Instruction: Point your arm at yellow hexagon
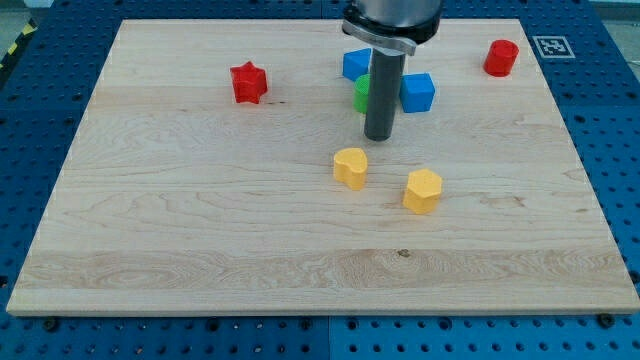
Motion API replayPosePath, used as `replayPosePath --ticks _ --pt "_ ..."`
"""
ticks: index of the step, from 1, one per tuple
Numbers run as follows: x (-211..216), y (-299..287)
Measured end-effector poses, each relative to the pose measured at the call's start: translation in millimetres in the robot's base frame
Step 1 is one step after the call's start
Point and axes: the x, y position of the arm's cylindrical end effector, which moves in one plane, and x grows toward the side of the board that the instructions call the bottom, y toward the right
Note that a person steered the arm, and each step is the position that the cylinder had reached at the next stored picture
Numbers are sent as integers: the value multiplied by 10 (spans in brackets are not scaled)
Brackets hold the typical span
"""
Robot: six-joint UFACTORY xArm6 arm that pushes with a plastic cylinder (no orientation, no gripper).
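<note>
Behind the yellow hexagon [423, 190], my tip [378, 138] touches nothing.

the rod [381, 95] is covering most of a green block [361, 92] in the upper middle of the frame, so its shape is staying unreadable. the rod's wide upper housing [392, 22] is running off the top edge and is sitting above the two blue blocks in the frame. the wooden board's [150, 250] bottom corners are sitting just inside the frame, and a marker tag [549, 46] at upper right is too small to read.
</note>
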Motion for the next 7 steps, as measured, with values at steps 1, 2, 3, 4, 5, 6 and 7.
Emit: replayPosePath --ticks 1,2,3,4,5,6,7 --pt "36 121" --pt "48 253" --pt "48 288" --pt "48 288" --pt "64 401" --pt "286 659" --pt "699 925"
